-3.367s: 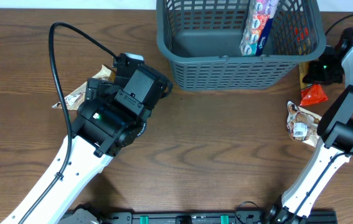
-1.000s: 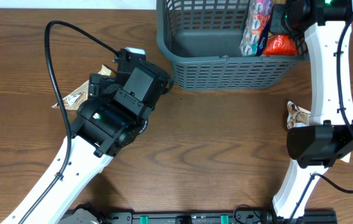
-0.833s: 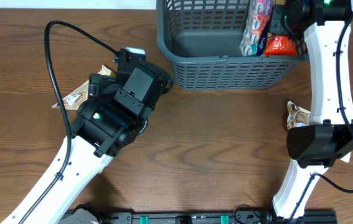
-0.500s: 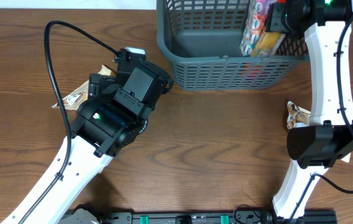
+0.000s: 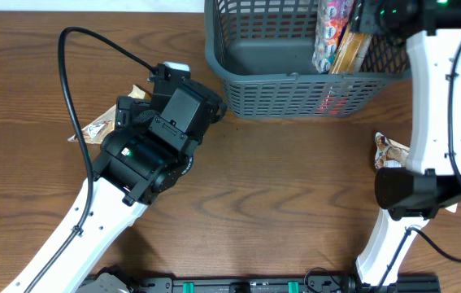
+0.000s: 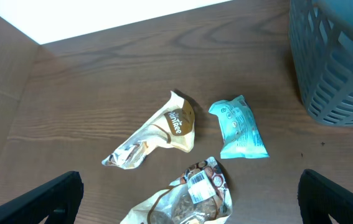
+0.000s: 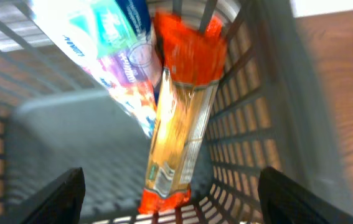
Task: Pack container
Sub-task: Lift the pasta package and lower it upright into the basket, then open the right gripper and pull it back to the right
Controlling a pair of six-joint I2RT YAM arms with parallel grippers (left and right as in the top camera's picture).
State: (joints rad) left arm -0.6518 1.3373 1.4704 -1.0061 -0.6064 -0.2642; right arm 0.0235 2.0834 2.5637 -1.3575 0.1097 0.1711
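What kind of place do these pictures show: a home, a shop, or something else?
Most likely a robot test bench in a lab. A white left arm and right arm stand at a wooden table, and the only goods are a slotted container and a few loose snack packets.

The orange snack packet [image 7: 179,124] has left the bench [image 5: 295,179] beside the container [image 5: 295,89] — it now leans inside against the multicolour pack [image 7: 111,37], let go by the right claw [image 7: 171,186], which has swung over and spread wide.

A robotics lab, by the look of it — two white arms [image 5: 92,220] (cabled, on a black rail [image 5: 246,286]) at a wood-grain table [image 5: 295,187].
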